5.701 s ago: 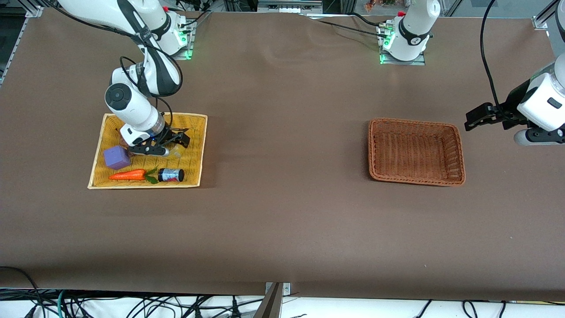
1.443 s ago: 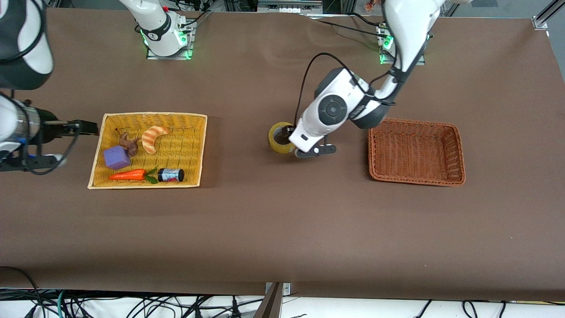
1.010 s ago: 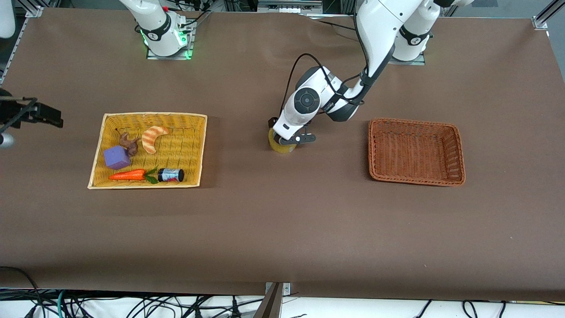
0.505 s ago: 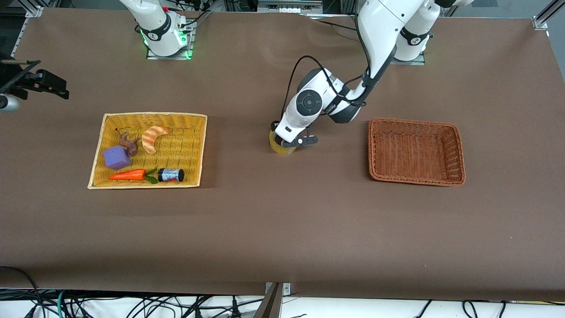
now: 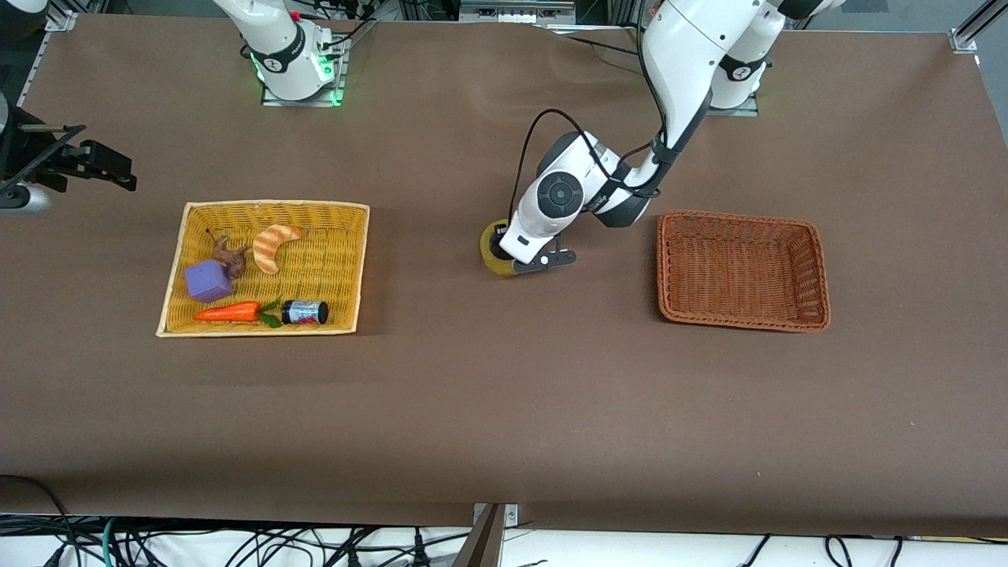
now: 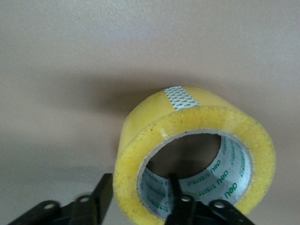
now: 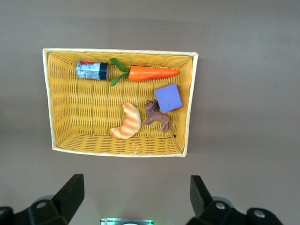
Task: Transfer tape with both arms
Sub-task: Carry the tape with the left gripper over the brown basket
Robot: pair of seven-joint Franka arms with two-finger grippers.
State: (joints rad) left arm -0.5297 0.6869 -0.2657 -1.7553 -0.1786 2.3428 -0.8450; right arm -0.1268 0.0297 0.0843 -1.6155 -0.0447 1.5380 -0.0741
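The tape (image 5: 494, 250), a yellow roll with a grey core, sits mid-table between the two baskets. My left gripper (image 5: 520, 264) is down at it. In the left wrist view one finger (image 6: 104, 194) lies against the outside of the tape (image 6: 187, 140) and the other finger (image 6: 173, 190) is inside the core, and the gripper (image 6: 138, 187) is closing on the ring wall but not yet shut. My right gripper (image 5: 118, 167) is open and empty, held up over the table at the right arm's end, beside the yellow basket. It also shows in its own wrist view (image 7: 136, 190).
The yellow basket (image 5: 358, 260) holds a croissant toy (image 5: 274, 240), a brown animal figure (image 5: 228, 253), a purple block (image 5: 208, 281), a carrot (image 5: 228, 313) and a small jar (image 5: 305, 313). A brown wicker basket (image 5: 740, 323) stands toward the left arm's end.
The left arm came in from the table's end and lowered its gripper onto the tape, then shifted slightly toward the brown basket. The right arm left the yellow basket and pulled back.
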